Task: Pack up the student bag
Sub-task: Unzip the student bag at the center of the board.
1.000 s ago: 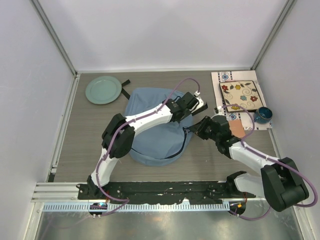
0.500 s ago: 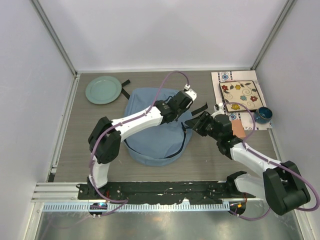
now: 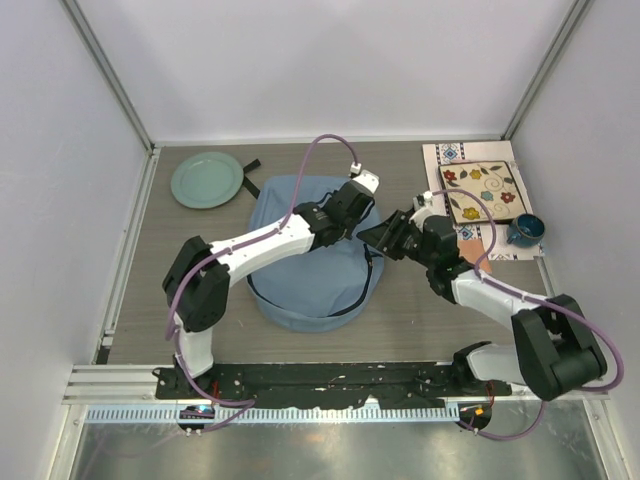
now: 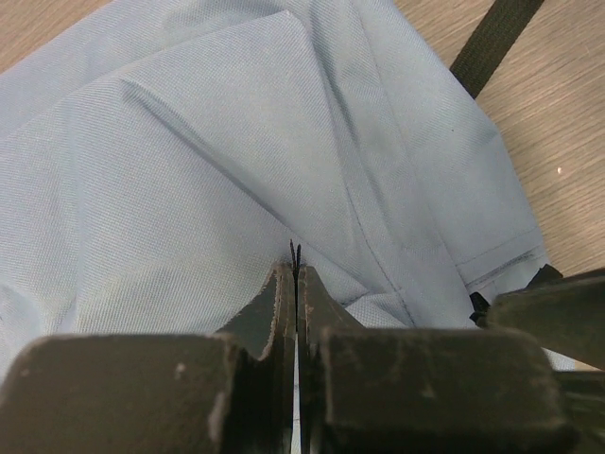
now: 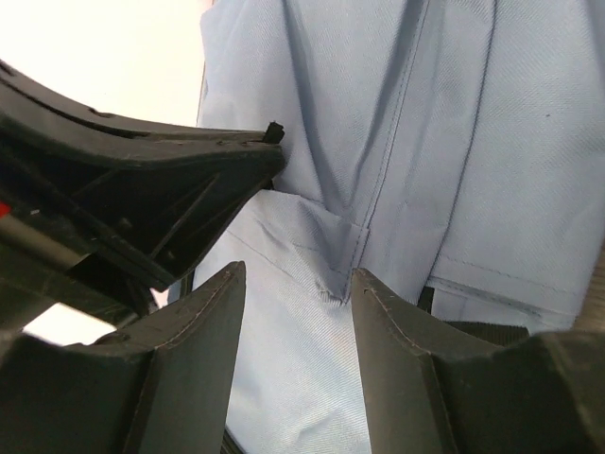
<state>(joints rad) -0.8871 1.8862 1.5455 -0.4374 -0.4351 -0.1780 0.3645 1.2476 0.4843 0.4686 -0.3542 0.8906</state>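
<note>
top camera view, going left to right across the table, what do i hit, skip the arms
pale green round plate → soft light-blue fabric backpack → square floral-patterned tile → dark blue mug

No words, numbers or signs can be read in any of the views. The student bag (image 3: 310, 285) is plain blue cloth with no label showing, and the green plate (image 3: 206, 180) is plain too. The square tile (image 3: 485, 190) has only painted flowers and curls on it, and the mat (image 3: 447, 153) under it has only small blue shapes along its edge, not letters.
</note>
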